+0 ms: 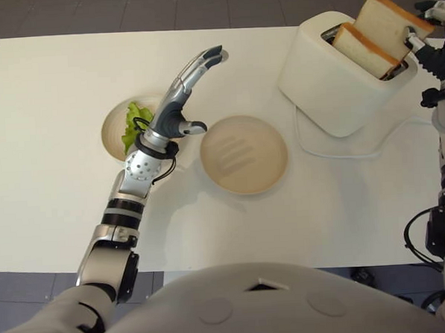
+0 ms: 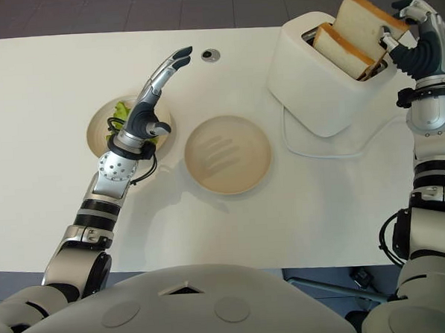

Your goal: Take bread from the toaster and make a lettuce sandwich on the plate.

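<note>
Right hand [image 2: 419,38] grips rear bread slice [image 2: 360,14] at toaster [image 2: 308,84].

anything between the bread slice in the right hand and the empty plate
The front bread slice and the toaster's body; the cord lies flat on the table between toaster and plate; left hand hangs over the lettuce bowl, aside.

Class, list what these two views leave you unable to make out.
1. Lettuce: both views, mostly covered by the left hand; amount unclear.
2. Bread slices: lower halves hidden inside the toaster.
3. Right hand: cut by the right edge in the left eye view.
4. Small round thing: too small to identify.
</note>
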Available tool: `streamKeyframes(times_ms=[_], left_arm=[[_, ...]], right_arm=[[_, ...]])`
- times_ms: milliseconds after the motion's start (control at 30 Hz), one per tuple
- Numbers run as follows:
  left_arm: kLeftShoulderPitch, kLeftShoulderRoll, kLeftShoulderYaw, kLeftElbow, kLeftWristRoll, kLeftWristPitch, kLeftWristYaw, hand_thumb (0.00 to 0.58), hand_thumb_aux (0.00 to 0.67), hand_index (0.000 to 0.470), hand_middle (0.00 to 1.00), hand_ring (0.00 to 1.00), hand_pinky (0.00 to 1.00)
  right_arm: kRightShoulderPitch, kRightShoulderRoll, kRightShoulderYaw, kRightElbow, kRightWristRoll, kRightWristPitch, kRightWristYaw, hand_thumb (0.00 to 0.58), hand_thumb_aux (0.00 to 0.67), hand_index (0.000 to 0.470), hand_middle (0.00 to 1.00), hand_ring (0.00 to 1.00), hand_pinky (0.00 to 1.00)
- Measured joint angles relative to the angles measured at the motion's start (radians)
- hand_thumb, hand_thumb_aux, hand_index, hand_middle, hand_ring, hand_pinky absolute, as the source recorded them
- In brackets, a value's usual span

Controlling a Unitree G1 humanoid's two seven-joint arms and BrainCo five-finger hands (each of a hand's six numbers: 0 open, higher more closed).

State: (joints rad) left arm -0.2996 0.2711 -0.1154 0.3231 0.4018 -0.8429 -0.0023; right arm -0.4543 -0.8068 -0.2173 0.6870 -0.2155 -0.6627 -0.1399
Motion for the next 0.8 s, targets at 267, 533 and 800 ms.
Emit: streamKeyframes(times_ms=[267,533,800], left_arm=[[0.012,0.314,0.082,0.03,0.226,0.152,0.032,0.0,0.0,0.0,0.0,0.0,0.0],[0.09,0.497,0.023,0.206,0.375,0.475,-0.052,0.441,0.342,0.24,0.0,0.0,0.0],[0.03,0.509,-0.065,0.225,0.38,0.536,-0.033,0.58,0.67,0.47,0.0,0.0,0.0]], right_arm=[[0.026,0.016,-0.162,-0.278,0.218,-0.037,0.039,0.58,0.67,0.47,1.0,1.0,1.0],[0.106,0.089,-0.068,-0.613,0.578,0.216,0.364,0.58,0.67,0.47,1.0,1.0,1.0],[0.323,0.176,0.247,-0.776,0.521,0.308,0.684,0.58,0.67,0.47,1.0,1.0,1.0]])
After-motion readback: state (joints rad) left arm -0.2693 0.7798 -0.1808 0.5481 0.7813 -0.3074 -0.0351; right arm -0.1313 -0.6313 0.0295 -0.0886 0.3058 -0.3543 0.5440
